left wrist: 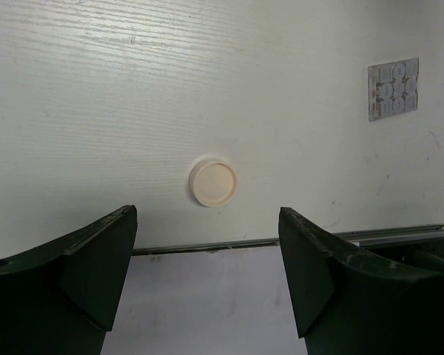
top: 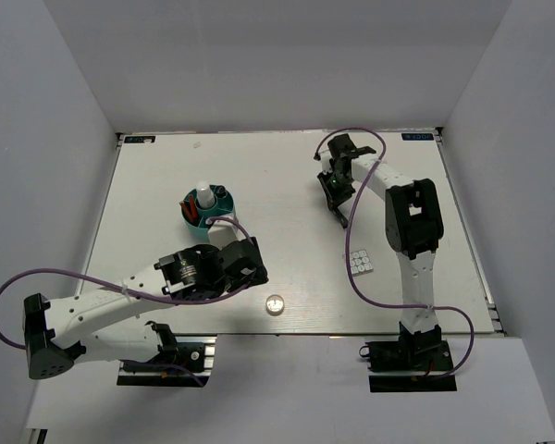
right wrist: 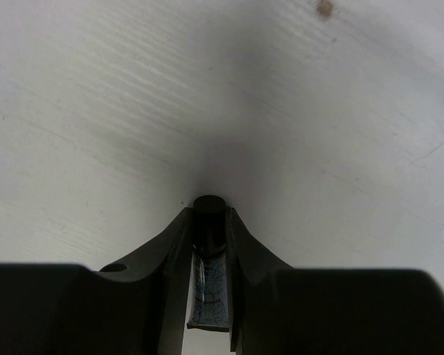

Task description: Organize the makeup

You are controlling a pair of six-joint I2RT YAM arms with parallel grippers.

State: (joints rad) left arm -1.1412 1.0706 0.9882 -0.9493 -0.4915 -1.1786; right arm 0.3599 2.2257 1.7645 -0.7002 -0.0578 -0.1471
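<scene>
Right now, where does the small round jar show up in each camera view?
Top external: round jar near the front edge of the table, centre.
Left wrist: mid-frame, beyond the open left claw.
Right wrist: not in it; the right claw grips a black tube.
Shared landmark: the palette, up and right of the jar.
</scene>
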